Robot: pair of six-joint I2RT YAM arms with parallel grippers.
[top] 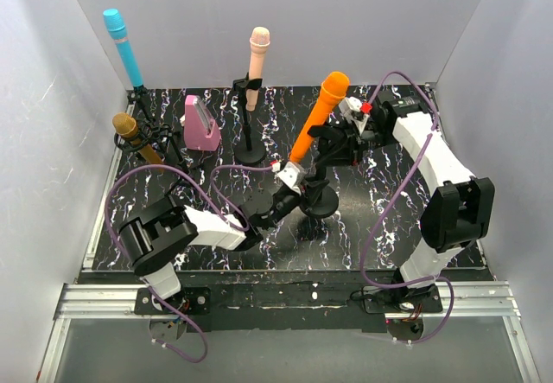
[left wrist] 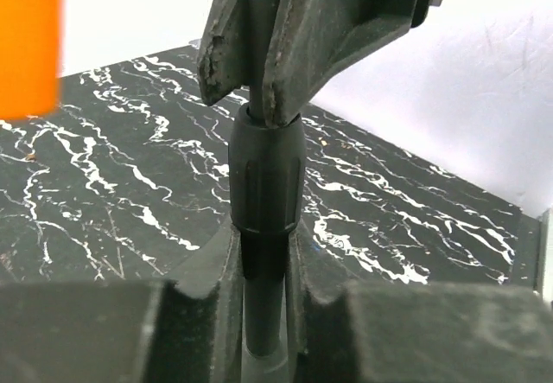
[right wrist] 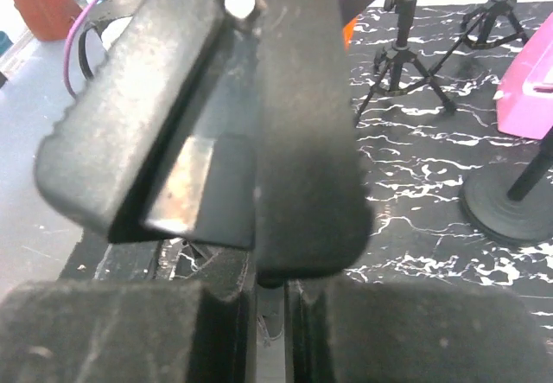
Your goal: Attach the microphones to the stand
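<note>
Far left: cyan-blue microphone [top: 122, 46] sits upright and slightly tilted on a tripod stand [top: 143, 93] at the far edge of the desk [top: 346, 236]. Just nearer, the gold microphone [top: 134, 135] leans on a low tripod [top: 164, 145]. A pink wedge block [top: 201, 124] sits right of them on the marbled top.

Centre far: the peach-pink microphone [top: 257, 59] is clipped upright on a round-base stand [top: 251, 152].

Centre: the orange microphone [top: 318, 117] slants head up and to the right, held in the black clip [right wrist: 259, 124] of the middle stand [top: 316, 203]. That stand's round foot rests on the desk.

Left end effector [left wrist: 263, 288]: reaches in from the near left. Its fingers [left wrist: 207, 271] are pinching the middle stand's pole just under the ribbed collar [left wrist: 268, 184], one pad on each side. The clip is directly above, with an orange edge of the mic at upper left in the wrist view.

Right end effector [right wrist: 272, 305]: comes in from the far right at clip height. Its pads are pressed nearly together on the lower edge of the clip, with only a thin slit between them.
</note>
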